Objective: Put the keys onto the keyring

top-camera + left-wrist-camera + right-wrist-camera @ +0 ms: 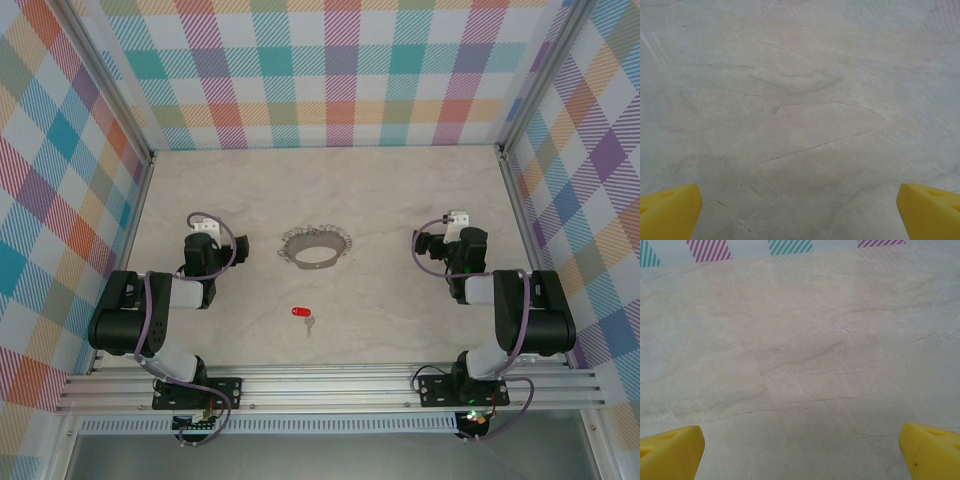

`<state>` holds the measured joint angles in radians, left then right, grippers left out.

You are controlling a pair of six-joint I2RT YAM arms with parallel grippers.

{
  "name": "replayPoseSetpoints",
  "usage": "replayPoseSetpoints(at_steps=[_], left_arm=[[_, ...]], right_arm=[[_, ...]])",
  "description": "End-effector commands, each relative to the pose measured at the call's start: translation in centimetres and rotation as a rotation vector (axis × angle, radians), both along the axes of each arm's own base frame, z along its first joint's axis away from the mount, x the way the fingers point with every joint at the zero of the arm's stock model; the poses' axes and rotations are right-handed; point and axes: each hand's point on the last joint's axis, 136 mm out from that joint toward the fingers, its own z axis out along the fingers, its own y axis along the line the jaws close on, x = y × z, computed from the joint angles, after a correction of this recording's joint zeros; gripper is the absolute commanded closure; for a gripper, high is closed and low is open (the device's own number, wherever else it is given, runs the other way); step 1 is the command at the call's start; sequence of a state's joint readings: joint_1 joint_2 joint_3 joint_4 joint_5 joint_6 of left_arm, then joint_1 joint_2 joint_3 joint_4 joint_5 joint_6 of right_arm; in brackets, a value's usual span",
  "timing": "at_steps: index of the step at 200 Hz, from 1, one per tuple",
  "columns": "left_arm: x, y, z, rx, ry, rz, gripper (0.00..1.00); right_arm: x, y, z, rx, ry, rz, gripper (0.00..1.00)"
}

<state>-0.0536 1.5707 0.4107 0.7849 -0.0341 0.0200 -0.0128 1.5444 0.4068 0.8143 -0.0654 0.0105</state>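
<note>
The red-headed key [301, 314] lies on the marble-patterned table [400, 190], close to the near edge and about midway between the arms. The keyring [316, 246], fringed with small loops, lies flat farther back, apart from the key. The left claw [799, 202] and the right claw [801, 442] hang over bare table on either side of the keyring, each with its yellow fingers [670, 210] spread wide.

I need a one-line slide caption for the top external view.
Keyring lies on the table between both arms; the red key lies apart, nearer the bases.
</note>
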Motion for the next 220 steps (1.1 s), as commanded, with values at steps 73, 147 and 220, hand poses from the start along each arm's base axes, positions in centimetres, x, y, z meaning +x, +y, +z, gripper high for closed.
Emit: replayPoseSetpoints(at_steps=[73, 147, 220], left_arm=[[0.2, 0.4, 6.3, -0.008, 0.003, 0.023, 0.01], [-3.1, 0.0, 8.4, -0.141, 0.251, 0.166, 0.00], [-3.9, -3.1, 6.4, -0.172, 0.408, 0.156, 0.03]], right_arm=[[-1.5, -2.5, 5.4, 0.226, 0.216, -0.281, 0.00], [-4.1, 1.9, 5.8, 0.412, 0.439, -0.132, 0.06], [-7.3, 7.3, 0.7, 0.453, 0.640, -0.037, 0.19]])
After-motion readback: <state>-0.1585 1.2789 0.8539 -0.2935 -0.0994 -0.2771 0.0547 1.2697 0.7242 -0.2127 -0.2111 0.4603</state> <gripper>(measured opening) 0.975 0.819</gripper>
